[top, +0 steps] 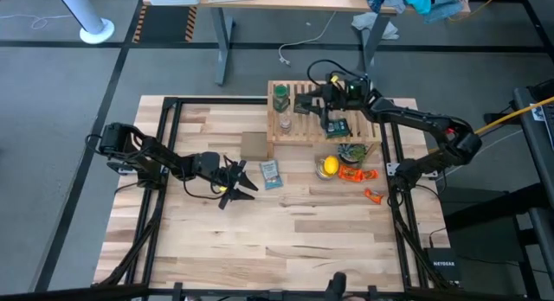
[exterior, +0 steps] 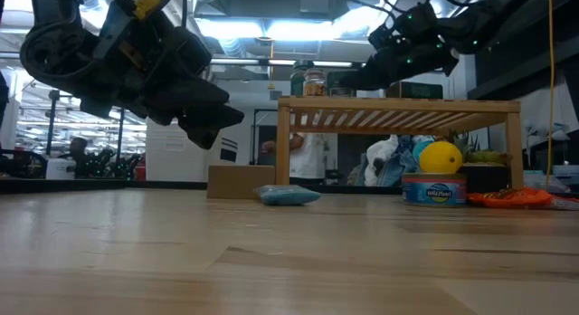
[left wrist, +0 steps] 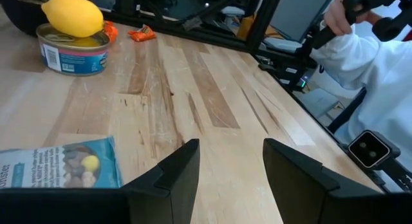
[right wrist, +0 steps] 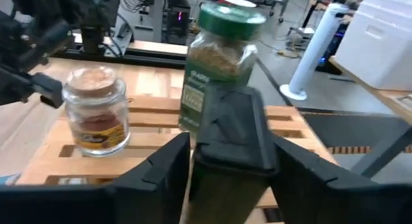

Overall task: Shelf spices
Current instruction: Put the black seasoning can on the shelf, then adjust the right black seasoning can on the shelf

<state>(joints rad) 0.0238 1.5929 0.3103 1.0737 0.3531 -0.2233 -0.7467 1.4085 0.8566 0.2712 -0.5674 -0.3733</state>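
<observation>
The right end effector [right wrist: 225, 179] sits over the shelf [top: 286, 138], fingers open around a dark tin [right wrist: 228, 153]. The green bottle [top: 280, 97] and jar [top: 285, 124] stand on it. The left end effector [top: 235, 184] hangs open, empty.

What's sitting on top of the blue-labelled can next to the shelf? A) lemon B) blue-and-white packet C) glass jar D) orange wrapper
A: the yellow lemon rests on the can in the left wrist view, and the low view shows the same beside the shelf. The glass jar stands up on the shelf slats, and the blue-and-white packet lies flat on the table.
</observation>
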